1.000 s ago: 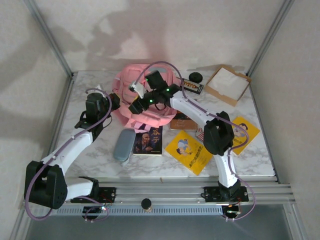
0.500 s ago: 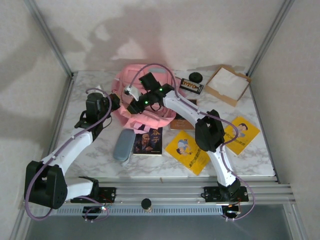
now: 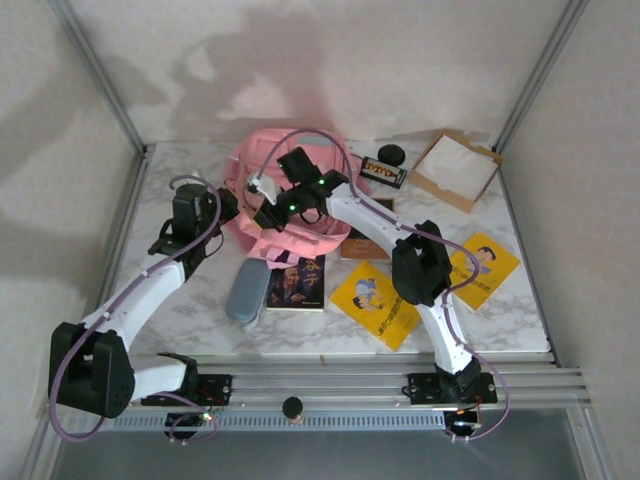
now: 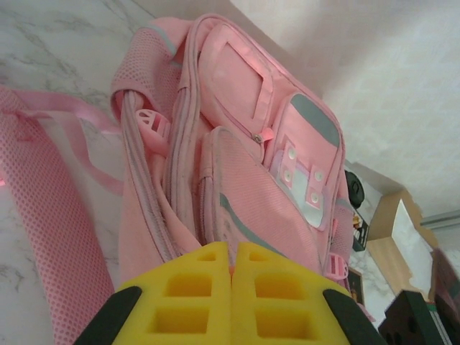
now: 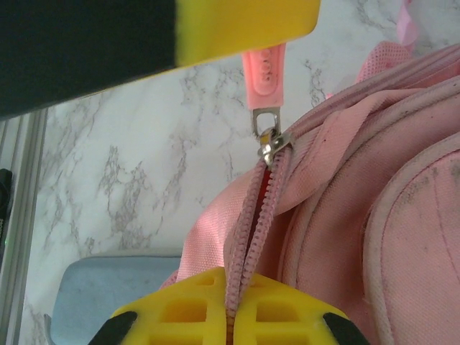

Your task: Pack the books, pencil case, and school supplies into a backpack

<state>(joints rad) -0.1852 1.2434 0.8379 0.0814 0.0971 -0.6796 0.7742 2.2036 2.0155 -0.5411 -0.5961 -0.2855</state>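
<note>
Right gripper (image 5: 230, 316) clamps the backpack's (image 5: 359, 187) zip seam (image 5: 248, 237), mid-table behind the books (image 3: 296, 283); left gripper (image 4: 231, 284) is shut, holding what I cannot tell; a hard tug may slip off the thin seam or drag the backpack onto the case (image 3: 247, 290).

The backpack (image 4: 244, 144) is pink woven cloth, matt and slightly grubby, with open mesh on its straps (image 4: 50, 215). Its zip pull (image 5: 264, 68) looks like soft moulded plastic, hung on a bright metal slider (image 5: 267, 140). The tabletop (image 5: 129, 144) is smooth and marble-patterned. The pencil case (image 5: 108, 295) is matt grey-blue, soft-looking. Yellow pads (image 4: 190, 298) on the left gripper (image 4: 231, 251) look matt and moulded. The books (image 3: 297, 283) have printed paper covers; the tray (image 3: 455, 170) is brown cardboard; the rail (image 3: 330, 385) is ribbed metal.
</note>
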